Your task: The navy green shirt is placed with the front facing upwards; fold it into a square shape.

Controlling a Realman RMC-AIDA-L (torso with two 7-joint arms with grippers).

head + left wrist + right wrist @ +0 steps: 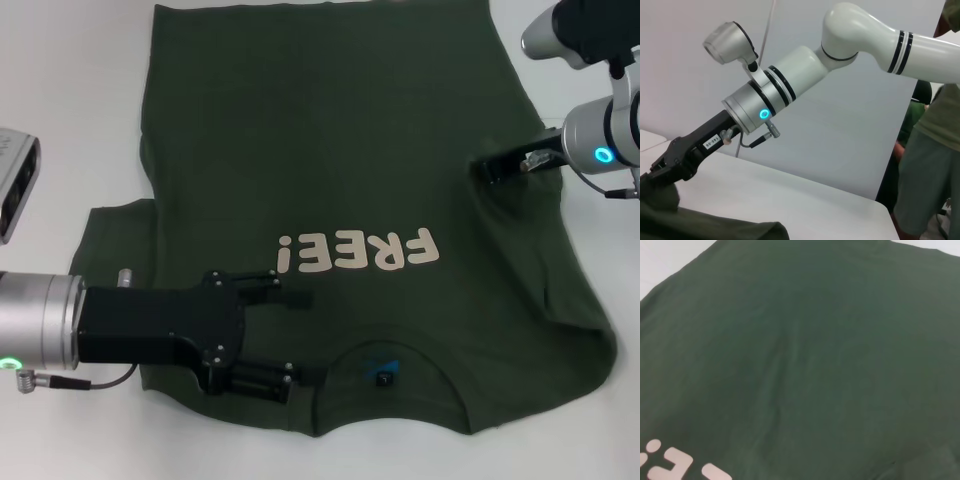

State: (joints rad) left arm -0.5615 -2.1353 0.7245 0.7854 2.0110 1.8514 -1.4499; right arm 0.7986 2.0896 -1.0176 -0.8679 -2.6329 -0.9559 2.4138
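Gripping shirt edge: right pincer (table bare).

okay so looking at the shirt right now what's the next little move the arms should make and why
Probably draw the cloth outward with the right gripper. The left one's fingers are spread open, low over the navy green shirt beside the collar, holding nothing. The right gripper is already at the shirt's right edge, where the fabric puckers. The shirt lies flat, lettering up, no fold begun, so the right arm likely moves first.
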